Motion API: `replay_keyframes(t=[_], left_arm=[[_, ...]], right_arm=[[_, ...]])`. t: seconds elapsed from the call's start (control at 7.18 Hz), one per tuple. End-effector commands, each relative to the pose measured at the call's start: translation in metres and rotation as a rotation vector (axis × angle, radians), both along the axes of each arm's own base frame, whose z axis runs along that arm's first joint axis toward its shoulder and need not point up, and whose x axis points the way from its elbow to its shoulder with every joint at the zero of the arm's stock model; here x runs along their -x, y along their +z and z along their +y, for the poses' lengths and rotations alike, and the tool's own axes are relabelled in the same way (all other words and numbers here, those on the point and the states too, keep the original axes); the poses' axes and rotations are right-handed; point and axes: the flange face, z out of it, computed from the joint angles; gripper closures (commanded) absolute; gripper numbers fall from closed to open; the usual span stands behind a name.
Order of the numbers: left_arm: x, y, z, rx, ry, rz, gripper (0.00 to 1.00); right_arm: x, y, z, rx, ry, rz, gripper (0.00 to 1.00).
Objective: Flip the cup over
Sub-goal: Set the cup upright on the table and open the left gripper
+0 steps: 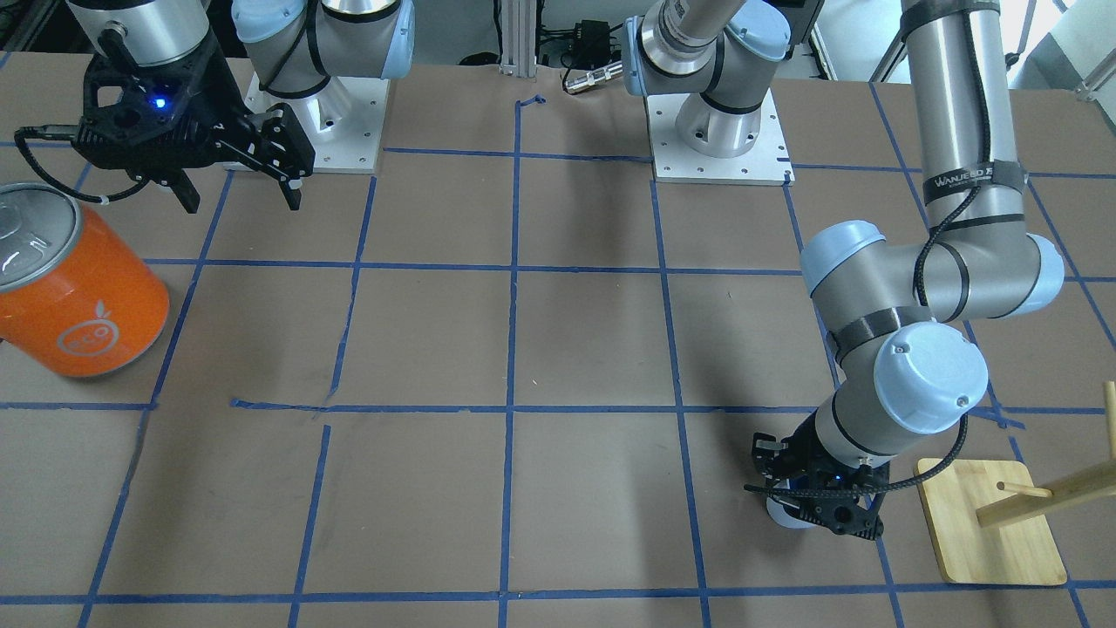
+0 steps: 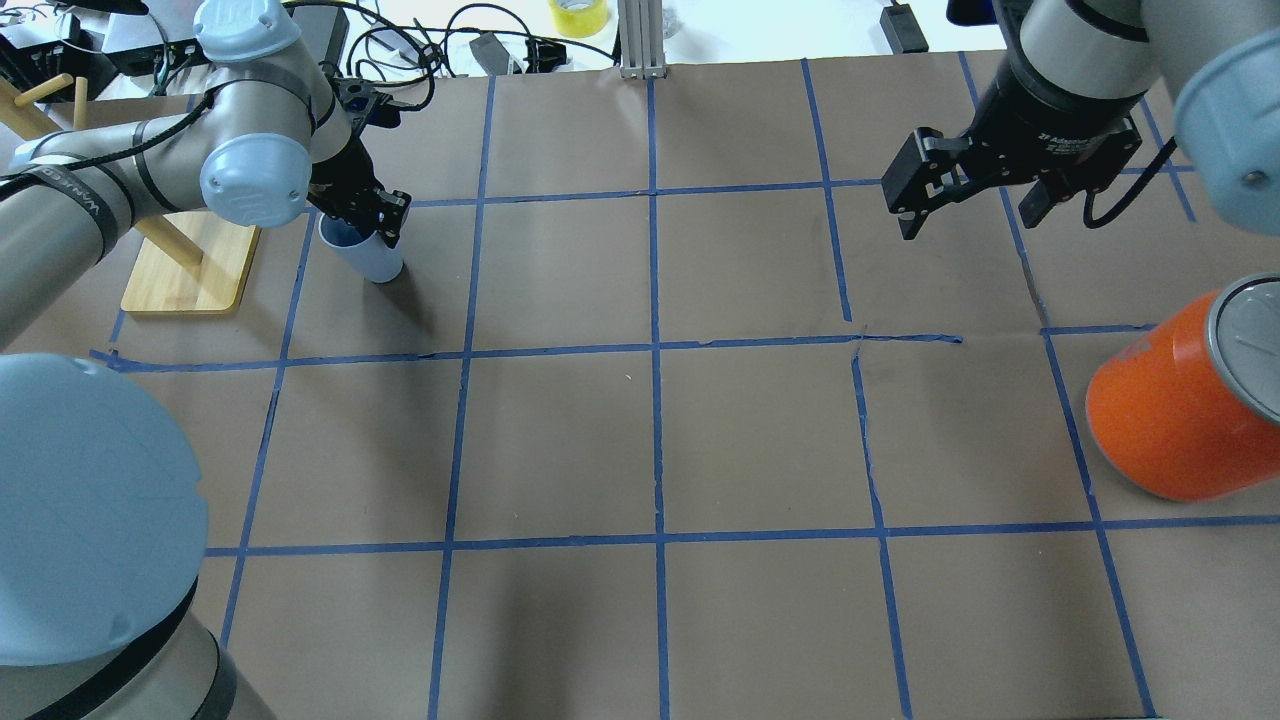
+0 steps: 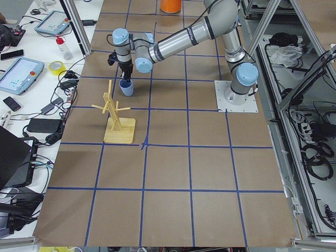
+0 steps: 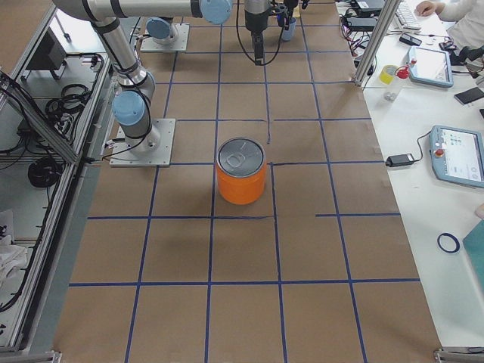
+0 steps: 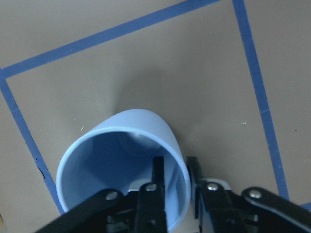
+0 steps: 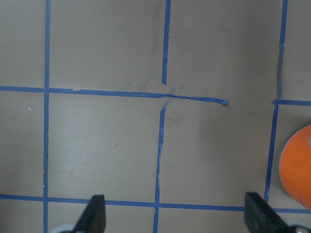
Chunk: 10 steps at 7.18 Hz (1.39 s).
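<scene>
The pale lavender-blue cup [image 2: 366, 259] stands mouth up on the table at the far left, also seen in the front view [image 1: 783, 516] and the left side view [image 3: 126, 88]. My left gripper [image 2: 388, 228] points down at it from above. In the left wrist view one finger is inside the cup [image 5: 121, 160] and one outside, letting go of the rim wall, as the left gripper [image 5: 175, 167] is opening. My right gripper [image 2: 968, 215] hangs open and empty above the table's right half, far from the cup, as the front view [image 1: 240, 202] and right wrist view [image 6: 175, 218] show.
A large orange can [image 2: 1170, 420] with a silver top stands at the right edge [image 1: 78, 296]. A wooden peg rack on a bamboo base [image 2: 190, 270] stands just left of the cup [image 1: 985, 523]. Blue tape lines grid the brown table.
</scene>
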Motion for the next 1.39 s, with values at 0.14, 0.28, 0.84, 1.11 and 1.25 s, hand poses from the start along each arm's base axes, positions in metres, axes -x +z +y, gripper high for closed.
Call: replay_keyframes(t=[0.14, 0.28, 0.84, 1.11, 1.25], left_arm=[[0.000, 0.038, 0.005, 0.035, -0.001, -0.012, 0.00], [0.002, 0.053, 0.011, 0.031, 0.002, -0.008, 0.00], [0.042, 0.188, 0.106, -0.079, 0.061, 0.007, 0.00], [0.059, 0.219, 0.150, -0.072, 0.203, -0.002, 0.00], [0.061, 0.230, 0.166, -0.055, 0.256, 0.010, 0.00]], right_arm=[[0.000, -0.001, 0.000, -0.001, 0.000, -0.002, 0.00], [0.000, -0.001, 0.000, -0.001, 0.000, -0.002, 0.00], [0.000, -0.001, 0.000, -0.001, 0.000, -0.002, 0.00], [0.000, -0.001, 0.000, -0.001, 0.000, -0.002, 0.00], [0.000, -0.001, 0.000, -0.001, 0.000, -0.002, 0.00]])
